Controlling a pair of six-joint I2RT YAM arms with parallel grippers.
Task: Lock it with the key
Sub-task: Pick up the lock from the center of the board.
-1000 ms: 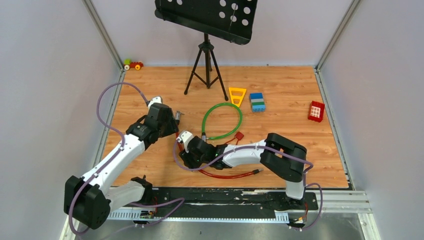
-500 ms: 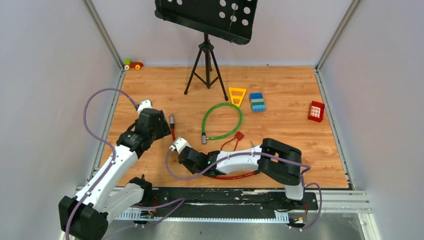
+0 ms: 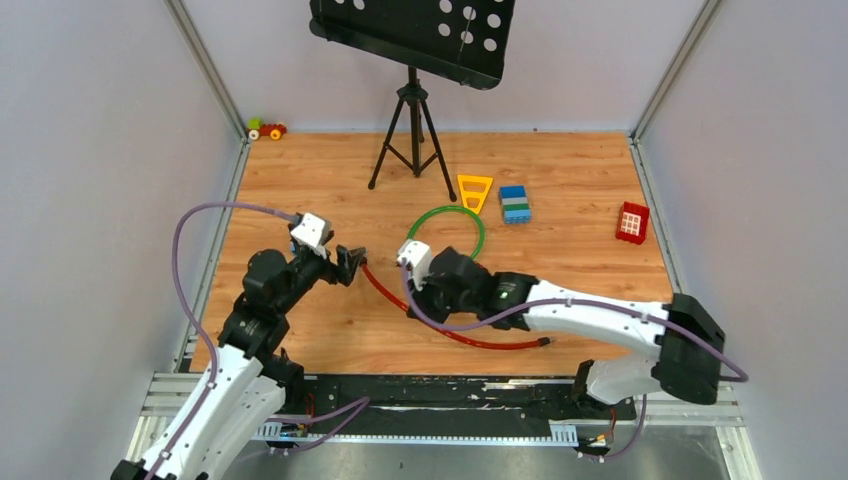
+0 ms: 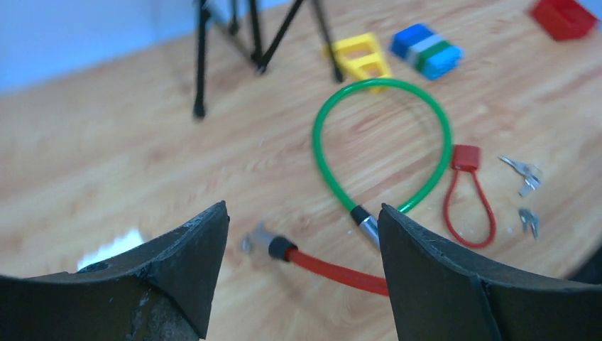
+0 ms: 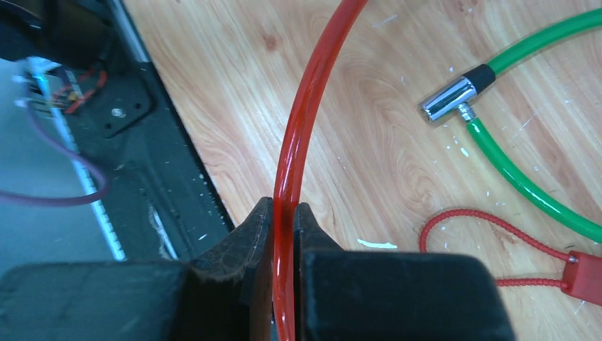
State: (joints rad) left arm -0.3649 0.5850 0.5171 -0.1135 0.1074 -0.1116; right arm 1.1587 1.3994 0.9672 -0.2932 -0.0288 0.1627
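"Pale walls all round, a wooden counter (image 3: 300, 180), and a music stand (image 3: 412, 110) at the back. How are the arms sitting?"

"The left arm comes up from its base with the elbow folded and the wrist turned toward the middle. The left fingers (image 4: 192, 263) are spread wide and hold nothing. They point at the metal end of the red cable (image 4: 334, 270), which is held up above the wood."

"And the right?"

"It's stretched long and low across the front, reaching left. The right fingers (image 5: 241, 241) are pinched tight on the red cable, partway along it."

"Where's the key?"

"The key (image 4: 520, 169) lies flat on the counter, just beside the small red padlock (image 4: 466, 158) and near the green cable (image 4: 383, 85). It's apart from both sets of fingers."
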